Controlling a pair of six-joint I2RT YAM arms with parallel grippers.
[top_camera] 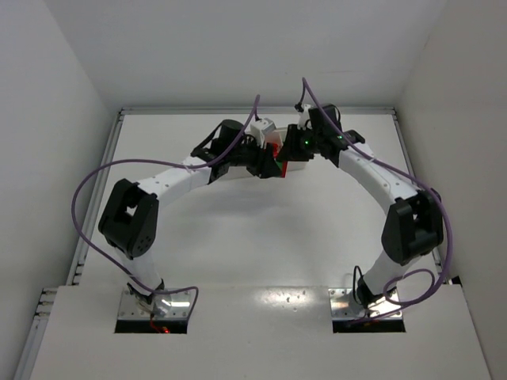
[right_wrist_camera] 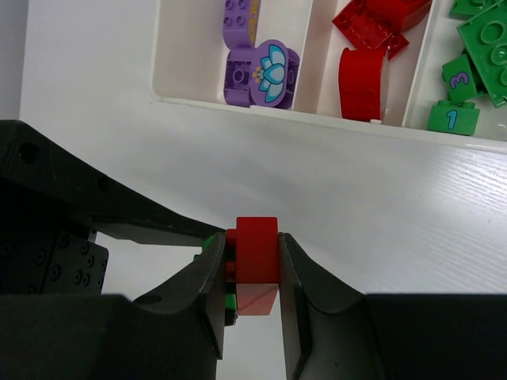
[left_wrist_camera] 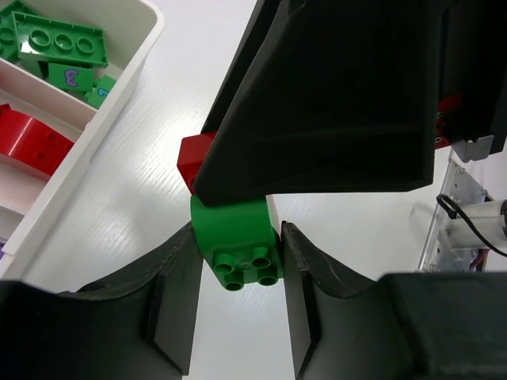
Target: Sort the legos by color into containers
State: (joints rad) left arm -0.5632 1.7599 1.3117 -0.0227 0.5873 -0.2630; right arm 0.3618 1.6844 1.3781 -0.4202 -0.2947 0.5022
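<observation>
**One joined pair, gripped from two sides**

Top view: the left arm (top_camera: 158,190) and right arm (top_camera: 380,178) reach to the far middle of the white table (top_camera: 261,237). They meet over a small red plastic brick (top_camera: 275,150). They hide most of the long white plastic tray (top_camera: 297,166). The near half of the table lies open.

Left wrist view: the left pincer (left_wrist_camera: 238,257) is closed narrowly on a chunky green plastic brick (left_wrist_camera: 236,237), both fingers against its sides. The red brick is joined to it, mostly covered by the right arm's black housing (left_wrist_camera: 341,103), which blocks the upper right. At left, the tray holds green bricks (left_wrist_camera: 59,39) and red bricks (left_wrist_camera: 32,142) in adjoining compartments. Bare table separates it from the held pair.

Right wrist view: the right pincer (right_wrist_camera: 252,269) is clamped on the red brick, with a green sliver at its left. The left arm's black housing (right_wrist_camera: 63,214) fills the left side. Across a bare strip of table, the three compartments hold purple pieces (right_wrist_camera: 253,67), red and green bricks, left to right.
</observation>
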